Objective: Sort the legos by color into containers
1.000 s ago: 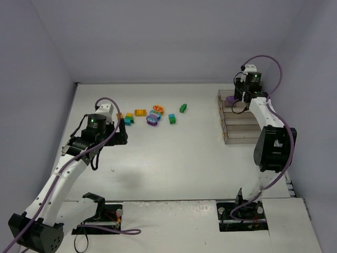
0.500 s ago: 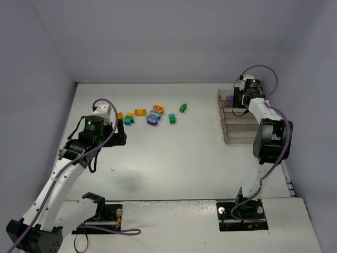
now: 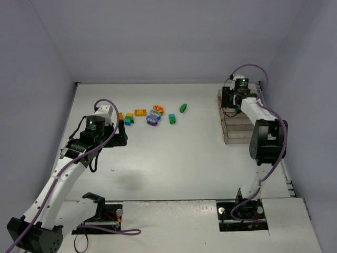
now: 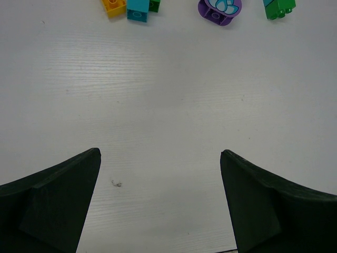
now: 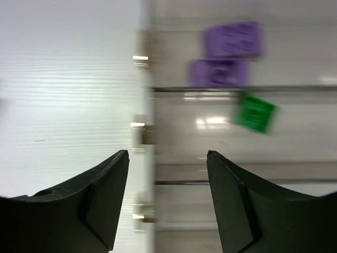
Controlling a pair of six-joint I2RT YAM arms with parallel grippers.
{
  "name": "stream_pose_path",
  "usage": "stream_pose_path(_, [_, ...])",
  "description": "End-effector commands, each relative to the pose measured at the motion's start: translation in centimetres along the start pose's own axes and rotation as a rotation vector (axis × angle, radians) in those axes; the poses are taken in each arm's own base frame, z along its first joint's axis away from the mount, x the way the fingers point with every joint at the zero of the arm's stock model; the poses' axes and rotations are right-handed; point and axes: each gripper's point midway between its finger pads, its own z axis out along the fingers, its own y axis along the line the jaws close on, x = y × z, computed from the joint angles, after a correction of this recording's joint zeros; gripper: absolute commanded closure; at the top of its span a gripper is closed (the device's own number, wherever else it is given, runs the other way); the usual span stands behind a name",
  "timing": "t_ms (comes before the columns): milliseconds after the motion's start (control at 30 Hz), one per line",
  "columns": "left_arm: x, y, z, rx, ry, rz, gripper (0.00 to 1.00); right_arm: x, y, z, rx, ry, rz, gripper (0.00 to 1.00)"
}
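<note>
right gripper (image 5: 167, 158) and left gripper (image 4: 160, 158) both gape empty, but the right might clip the bins (image 3: 235, 135) pulling away

Legos (image 3: 153, 117) orange, teal, green, purple; table (image 3: 174, 158) white.

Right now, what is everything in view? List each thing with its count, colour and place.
loose legos: roughly eight, in orange, teal, green and purple, clustered on the table's far side, left of centre
containers: one row of joined clear bins, along the table's right side
purple legos: two, in one bin
green lego: one, in the neighbouring bin
table: one, white
left gripper: open, empty, over bare table short of the cluster
right gripper: open, empty, over the bins' edge
</note>
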Motion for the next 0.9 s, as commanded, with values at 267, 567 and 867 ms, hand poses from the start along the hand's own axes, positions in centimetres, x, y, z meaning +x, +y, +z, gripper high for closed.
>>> stream_pose_path(267, [-1.1,-0.6,-0.5,0.027,-0.045,-0.018,0.11,-5.1,20.6,-1.0,-0.287,-0.153,0.127,0.37])
stream_pose_path(567, [0.1,-0.2,-1.6,0.017,-0.032,-0.039,0.11,-2.8,25.4,3.3,-0.202,-0.127,0.320,0.37])
stream_pose_path(867, [0.8,0.1,-2.1,0.013,-0.030,-0.051,0.11,-2.8,25.5,5.8,-0.120,-0.154,0.369,0.40])
